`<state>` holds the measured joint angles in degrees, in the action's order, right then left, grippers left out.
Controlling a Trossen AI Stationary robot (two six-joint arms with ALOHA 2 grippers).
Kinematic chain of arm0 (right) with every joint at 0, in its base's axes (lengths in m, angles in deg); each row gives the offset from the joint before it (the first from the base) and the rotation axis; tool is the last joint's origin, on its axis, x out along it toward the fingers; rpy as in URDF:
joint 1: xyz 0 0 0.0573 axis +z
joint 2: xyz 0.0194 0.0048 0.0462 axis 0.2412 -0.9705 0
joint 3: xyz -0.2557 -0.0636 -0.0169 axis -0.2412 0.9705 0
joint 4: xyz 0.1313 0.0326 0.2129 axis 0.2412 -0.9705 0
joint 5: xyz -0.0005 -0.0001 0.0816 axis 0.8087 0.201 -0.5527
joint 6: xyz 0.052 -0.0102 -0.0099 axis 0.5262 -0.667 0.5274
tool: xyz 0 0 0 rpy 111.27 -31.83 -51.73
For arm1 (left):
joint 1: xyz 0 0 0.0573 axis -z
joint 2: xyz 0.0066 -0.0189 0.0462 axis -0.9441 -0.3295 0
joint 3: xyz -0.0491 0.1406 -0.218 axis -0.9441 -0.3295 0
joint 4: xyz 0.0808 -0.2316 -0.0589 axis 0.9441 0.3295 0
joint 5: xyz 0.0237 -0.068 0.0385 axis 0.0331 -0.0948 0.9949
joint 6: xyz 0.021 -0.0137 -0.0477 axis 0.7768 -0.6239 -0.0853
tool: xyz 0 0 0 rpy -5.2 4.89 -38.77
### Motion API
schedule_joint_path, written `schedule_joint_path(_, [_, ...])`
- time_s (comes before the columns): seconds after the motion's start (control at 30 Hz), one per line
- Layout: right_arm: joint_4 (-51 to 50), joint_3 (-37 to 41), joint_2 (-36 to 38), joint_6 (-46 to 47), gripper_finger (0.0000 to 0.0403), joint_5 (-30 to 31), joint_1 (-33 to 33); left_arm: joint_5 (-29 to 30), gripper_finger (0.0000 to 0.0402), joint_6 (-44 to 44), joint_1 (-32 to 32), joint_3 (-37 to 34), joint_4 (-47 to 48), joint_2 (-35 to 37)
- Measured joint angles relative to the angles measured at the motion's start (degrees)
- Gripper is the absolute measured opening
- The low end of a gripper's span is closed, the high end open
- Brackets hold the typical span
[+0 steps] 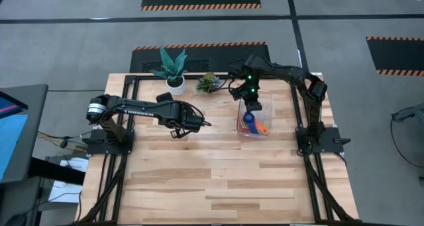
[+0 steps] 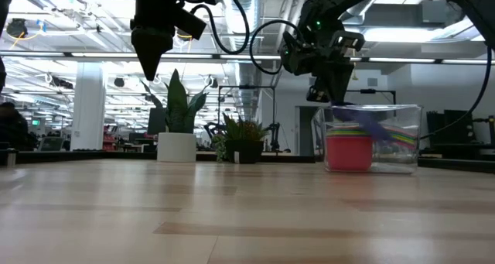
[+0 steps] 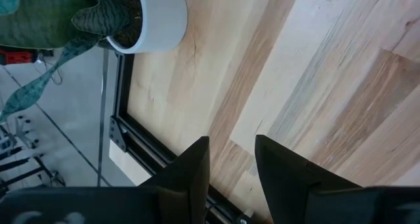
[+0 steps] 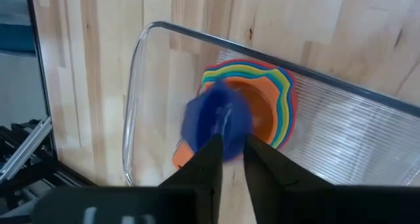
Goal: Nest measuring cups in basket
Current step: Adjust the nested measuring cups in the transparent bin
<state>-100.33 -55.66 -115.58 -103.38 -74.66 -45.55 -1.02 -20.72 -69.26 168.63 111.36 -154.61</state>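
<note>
A: What's nearest on the counter?

B: Bare wood. Farther back, the clear basket sits on the right side, with the measuring cups nested inside it: red outermost, orange innermost.

A: And the right gripper?

B: Directly over the basket. A dark blue cup sits blurred just past its fingers, above the orange cup. The fingers stand narrow, barely parted; I cannot tell whether they grip the blue cup.

A: The left gripper?

B: It hangs above the counter on the left, fingers a little apart, holding nothing.

A: Farthest back?

B: A white plant pot and a smaller dark-potted plant at the far edge.
</note>
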Motion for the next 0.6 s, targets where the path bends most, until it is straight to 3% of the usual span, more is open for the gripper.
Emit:
schedule_joint_path(0.2, [0.02,0.00,0.00,0.63,0.0127,0.22,0.31,-0.03,0.0113,0.00,0.00,0.00,0.00,0.00])
schedule_joint_path(0.33, [0.14,0.00,0.00,1.14,0.0156,4.18,0.50,-0.03,0.0113,0.00,0.00,0.00,0.00,0.00])
schedule_joint_path(0.6, [0.13,0.02,0.00,3.13,0.0182,7.59,0.33,-0.01,0.0113,0.00,-0.01,0.00,-0.02,0.00])
